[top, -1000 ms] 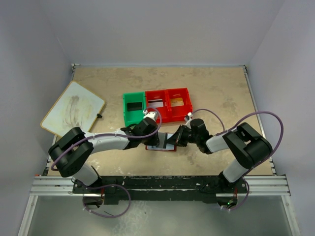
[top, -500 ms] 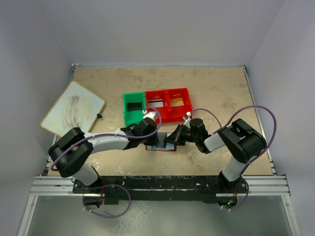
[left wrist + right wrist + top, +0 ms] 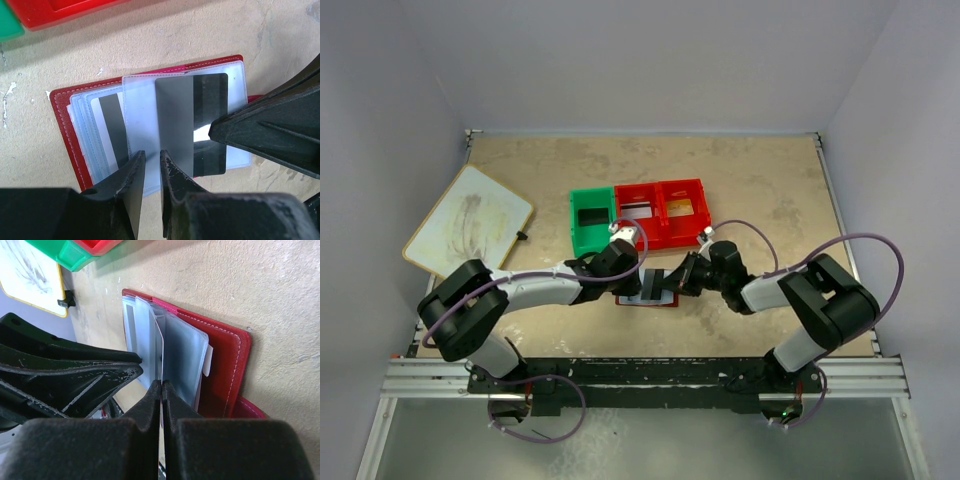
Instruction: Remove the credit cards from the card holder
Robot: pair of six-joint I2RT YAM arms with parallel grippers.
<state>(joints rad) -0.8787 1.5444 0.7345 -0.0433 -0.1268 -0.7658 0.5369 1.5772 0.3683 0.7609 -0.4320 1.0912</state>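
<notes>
The card holder (image 3: 648, 300) lies open on the counter (image 3: 760, 190), just in front of the green and red bin (image 3: 638, 238) and between the 2 arms. Its dark-red cover is flat against the surface, and the clear sleeves (image 3: 137, 100) are fanned out on top.

A grey card (image 3: 175, 125) with a dark stripe sits in the uppermost sleeve. A 2nd striped card (image 3: 112, 130) shows in a sleeve further back, partly covered.

The right tool (image 3: 161, 387) comes in from the right side. Its fingers are pressed together on the edge of the grey card, which stands as a thin line between them in the right wrist view. It cannot be told whether the sleeve's film is caught in the pinch as well.

The left tool (image 3: 150, 167) reaches in from the opposite side, at the near edge of the sleeves. Its 2 fingers stand almost together, with a narrow slit between them, and the pale edge of a sleeve shows in that slit. It cannot be told whether they actually clamp it.

In the top view the 2 tools nearly meet over the holder.

Behind them, the bin has 1 green compartment and 2 red ones. A dark flat piece (image 3: 592, 215) lies in the green one.

A white board (image 3: 468, 220) rests at the far left of the counter, well apart from the holder.
</notes>
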